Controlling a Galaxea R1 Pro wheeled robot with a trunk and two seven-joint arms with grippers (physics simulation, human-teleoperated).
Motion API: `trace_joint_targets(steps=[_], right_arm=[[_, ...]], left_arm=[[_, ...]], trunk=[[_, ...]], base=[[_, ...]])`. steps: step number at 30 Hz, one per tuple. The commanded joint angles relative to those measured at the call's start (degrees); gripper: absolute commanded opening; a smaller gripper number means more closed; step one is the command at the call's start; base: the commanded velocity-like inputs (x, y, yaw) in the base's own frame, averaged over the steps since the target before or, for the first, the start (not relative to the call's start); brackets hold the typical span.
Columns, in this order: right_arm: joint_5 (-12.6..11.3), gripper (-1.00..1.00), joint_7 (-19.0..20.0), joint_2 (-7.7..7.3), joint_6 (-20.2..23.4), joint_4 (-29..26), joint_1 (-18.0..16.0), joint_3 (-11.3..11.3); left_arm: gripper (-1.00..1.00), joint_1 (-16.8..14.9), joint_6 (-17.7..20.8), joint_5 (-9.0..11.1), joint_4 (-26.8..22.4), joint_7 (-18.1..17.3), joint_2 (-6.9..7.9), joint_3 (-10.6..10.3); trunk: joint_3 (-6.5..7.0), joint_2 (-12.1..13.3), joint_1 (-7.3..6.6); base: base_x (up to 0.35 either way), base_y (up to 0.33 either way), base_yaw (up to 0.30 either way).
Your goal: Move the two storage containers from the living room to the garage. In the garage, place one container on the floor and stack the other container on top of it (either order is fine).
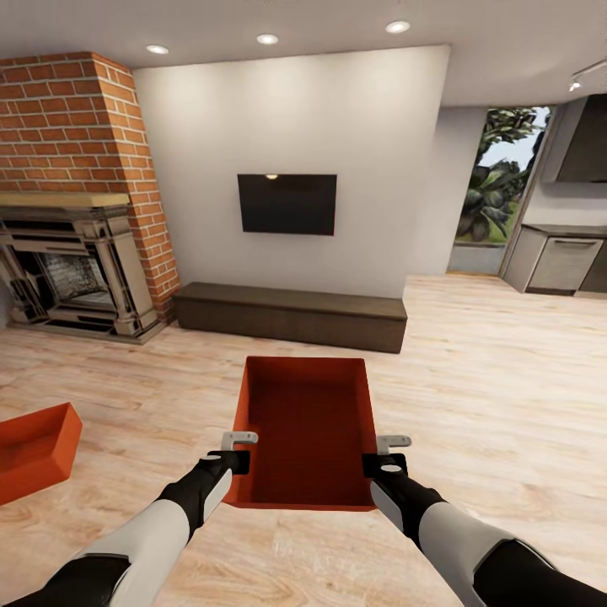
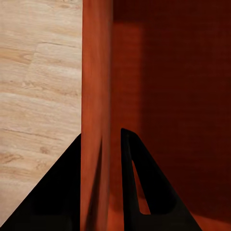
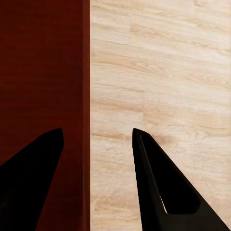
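One orange-red storage container (image 1: 308, 426) lies open-top between my two arms over the light wood floor of the living room. My left gripper (image 1: 239, 452) is at its left wall. In the left wrist view the left gripper (image 2: 101, 132) is shut on that thin wall (image 2: 96, 86), one finger on each side. My right gripper (image 1: 386, 453) is at the right wall. In the right wrist view it (image 3: 97, 129) stands open astride the wall (image 3: 85, 96), with floor showing between the wall and the outer finger (image 3: 163, 183). The second storage container (image 1: 34, 448) sits on the floor at far left.
Straight ahead, a low dark bench (image 1: 291, 314) runs under a black wall TV (image 1: 287, 203). A brick fireplace (image 1: 76, 253) stands at the left. At the right a kitchen counter (image 1: 561, 257) and a glass door (image 1: 497, 185) show beyond open wood floor (image 1: 489, 379).
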Motion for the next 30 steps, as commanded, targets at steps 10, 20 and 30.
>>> trace_joint_targets(steps=[10, 20, 30], right_arm=[[0.4, -1.0, 2.2, -0.03, 0.3, -0.3, -0.1, -1.5], [0.4, -1.0, 2.2, -0.03, 0.3, -0.3, -0.1, -1.5], [0.4, -1.0, 2.2, -0.03, 0.3, -0.3, -0.1, -1.5]], left_arm=[[-1.0, 0.0, 0.4, -0.6, 0.0, 0.6, 0.04, 0.7], [-1.0, 0.0, 0.4, -0.6, 0.0, 0.6, 0.01, 0.7], [-1.0, 0.0, 0.4, -0.6, 0.0, 0.6, 0.0, 0.7]], trunk=[[0.79, -0.1, 0.02], [1.68, -0.1, 0.02], [2.56, -0.1, 0.02]], base=[[0.0, 0.0, 0.0], [0.0, 0.0, 0.0], [0.0, 0.0, 0.0]])
